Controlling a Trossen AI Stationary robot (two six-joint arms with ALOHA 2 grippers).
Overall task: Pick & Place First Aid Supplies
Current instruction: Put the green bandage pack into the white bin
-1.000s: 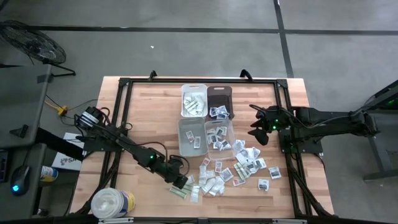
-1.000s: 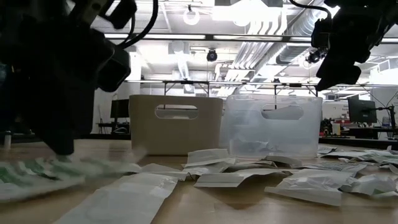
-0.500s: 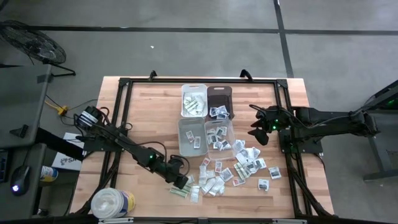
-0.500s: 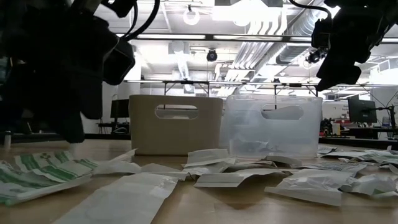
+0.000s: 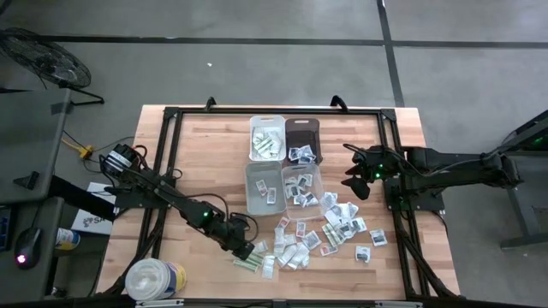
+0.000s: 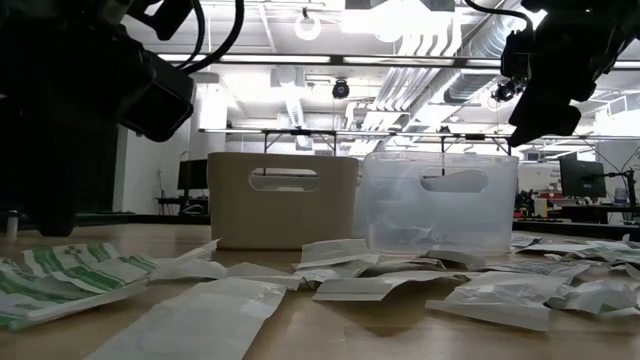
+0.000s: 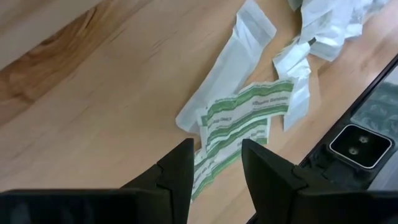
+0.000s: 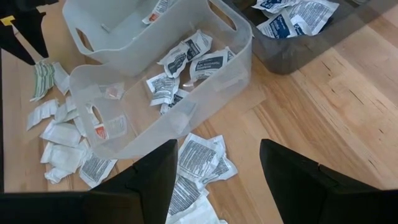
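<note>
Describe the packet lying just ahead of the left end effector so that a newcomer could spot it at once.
Start at the round tub on the table's near left corner and move right to the left end effector. Just past it lie the green-striped packets, at the left edge of the loose pile. Green bands set them apart from the white, dark-printed packets around.

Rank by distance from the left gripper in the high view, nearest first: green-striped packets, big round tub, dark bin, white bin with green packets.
From the left gripper:
1. Green-striped packets, right beside it near the front edge.
2. Big round tub, at the front-left corner.
3. White bin with green packets, back centre.
4. Dark bin, just right of the white bin, slightly farther.
</note>
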